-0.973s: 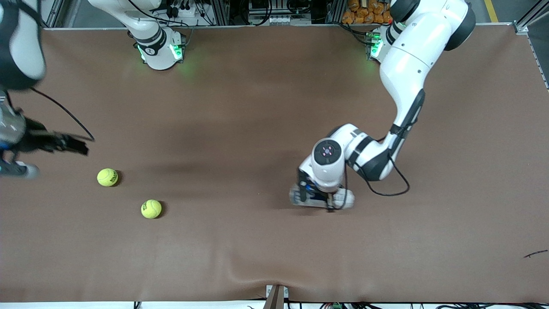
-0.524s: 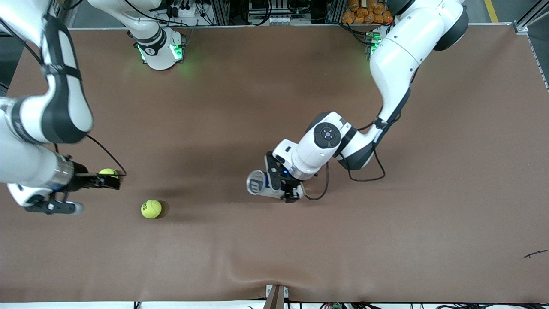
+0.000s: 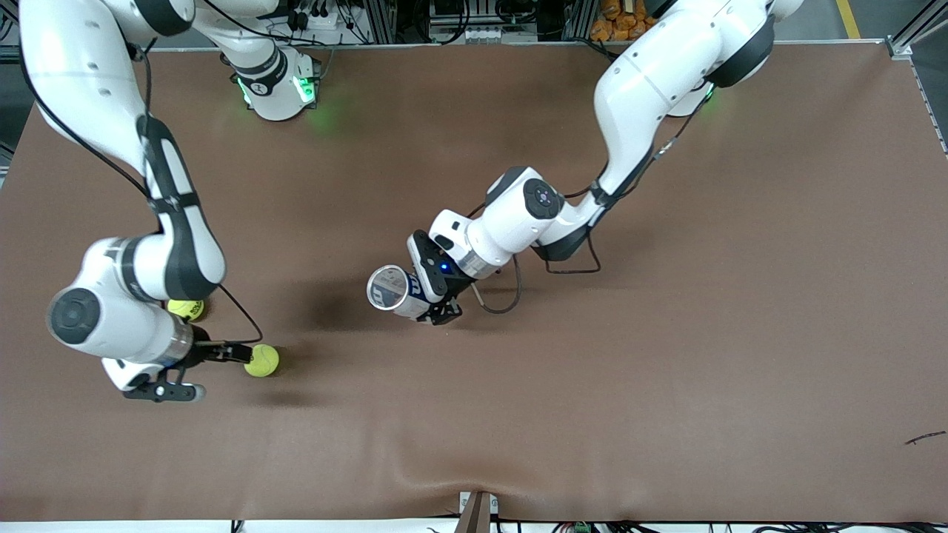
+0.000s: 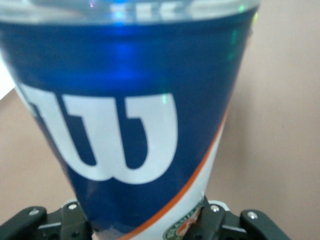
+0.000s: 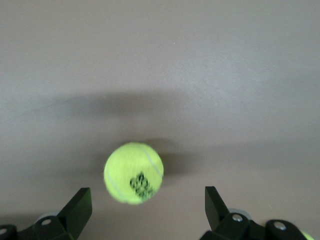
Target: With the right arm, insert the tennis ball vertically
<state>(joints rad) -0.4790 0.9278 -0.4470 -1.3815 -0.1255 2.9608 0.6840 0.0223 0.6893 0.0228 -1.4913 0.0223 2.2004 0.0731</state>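
Note:
A yellow tennis ball [image 3: 261, 360] lies on the brown table toward the right arm's end. My right gripper [image 3: 231, 353] is still well above it and open. In the right wrist view the ball [image 5: 133, 172] sits just ahead of the gripper [image 5: 146, 196], between the two spread fingertips [image 5: 80, 200] and apart from them. My left gripper [image 3: 435, 295] is shut on a blue Wilson ball can [image 3: 392, 289] and holds it tilted above the middle of the table, its open clear mouth showing. The can [image 4: 125, 125] fills the left wrist view.
A second tennis ball [image 3: 185, 309] lies farther from the front camera, partly hidden under the right arm's wrist. A small dark scrap [image 3: 924, 438] lies near the left arm's end. A bracket [image 3: 478, 511] sticks up at the table's front edge.
The right arm has swung in from the table's end, past the farther ball, down toward the nearer ball. The left arm has lifted the can off the table and carried it toward the right arm's end.

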